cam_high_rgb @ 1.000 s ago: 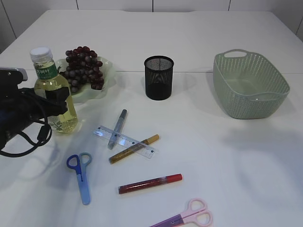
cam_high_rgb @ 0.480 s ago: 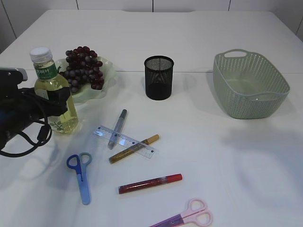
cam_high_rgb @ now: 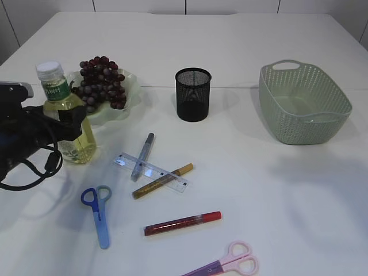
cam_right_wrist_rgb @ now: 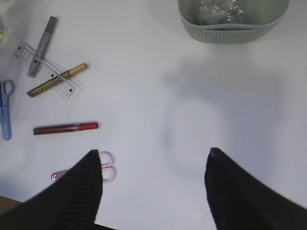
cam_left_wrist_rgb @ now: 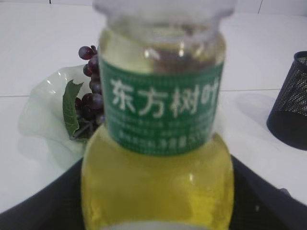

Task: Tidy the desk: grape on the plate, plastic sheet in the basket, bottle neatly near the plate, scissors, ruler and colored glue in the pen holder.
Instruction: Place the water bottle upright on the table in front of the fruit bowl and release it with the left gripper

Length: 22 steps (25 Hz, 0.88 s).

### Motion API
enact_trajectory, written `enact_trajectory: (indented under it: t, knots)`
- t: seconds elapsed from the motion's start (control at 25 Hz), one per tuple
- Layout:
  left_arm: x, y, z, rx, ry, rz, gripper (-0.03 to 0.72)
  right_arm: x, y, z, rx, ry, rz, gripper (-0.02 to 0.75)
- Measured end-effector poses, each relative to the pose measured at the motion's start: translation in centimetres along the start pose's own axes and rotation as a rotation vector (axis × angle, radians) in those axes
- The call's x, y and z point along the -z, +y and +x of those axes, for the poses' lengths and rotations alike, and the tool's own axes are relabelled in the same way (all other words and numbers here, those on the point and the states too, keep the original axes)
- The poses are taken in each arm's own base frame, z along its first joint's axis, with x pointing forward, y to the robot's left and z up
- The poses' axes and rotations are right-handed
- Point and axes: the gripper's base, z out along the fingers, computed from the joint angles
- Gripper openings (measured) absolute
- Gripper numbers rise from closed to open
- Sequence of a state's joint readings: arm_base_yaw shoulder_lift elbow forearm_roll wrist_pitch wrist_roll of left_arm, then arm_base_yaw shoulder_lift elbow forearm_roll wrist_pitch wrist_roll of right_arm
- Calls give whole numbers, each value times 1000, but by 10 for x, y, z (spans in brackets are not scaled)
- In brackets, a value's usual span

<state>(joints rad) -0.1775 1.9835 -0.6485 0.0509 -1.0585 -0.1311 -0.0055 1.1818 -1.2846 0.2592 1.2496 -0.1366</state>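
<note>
Since the earlier frames our left gripper (cam_high_rgb: 69, 123) has been spreading its fingers around the oil bottle (cam_high_rgb: 64, 115), and the bottle still leans slightly left as before. We read this as the release: the bottle stands just beside the plate (cam_high_rgb: 127, 80), where the grapes (cam_high_rgb: 100, 80) already lie, so that part looks nearly done. In the exterior view the mesh pen holder (cam_high_rgb: 193, 95) stands empty-looking mid-table. The clear ruler (cam_high_rgb: 150, 171), the silver glue pen (cam_high_rgb: 142, 155), gold glue pen (cam_high_rgb: 163, 180), red glue pen (cam_high_rgb: 182, 223), blue scissors (cam_high_rgb: 99, 214) and pink scissors (cam_high_rgb: 225, 265) all lie loose in front of it, still to be collected.

From the left wrist the bottle (cam_left_wrist_rgb: 160, 139) fills the frame between the dark fingers, whose contact with the glass we cannot judge.

From the right wrist our right gripper (cam_right_wrist_rgb: 156, 191) hangs with fingers wide apart and nothing between them, above bare table. The green basket (cam_right_wrist_rgb: 230, 34) holds a crumpled plastic sheet (cam_right_wrist_rgb: 218, 9).
</note>
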Motion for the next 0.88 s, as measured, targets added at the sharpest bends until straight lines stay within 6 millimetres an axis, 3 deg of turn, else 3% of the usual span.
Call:
enact_trajectory:
  t: [0.24,0.56,0.88]
  knots:
    - [3,-2,-17,-4,-55,9,559,0,0,0,0,0,0,524]
    - [13,-7,-59,-11,-220,28,554,0,0,0,0,0,0,524]
    - [28,-10,-87,-16,-200,19,550,0,0,0,0,0,0,524]
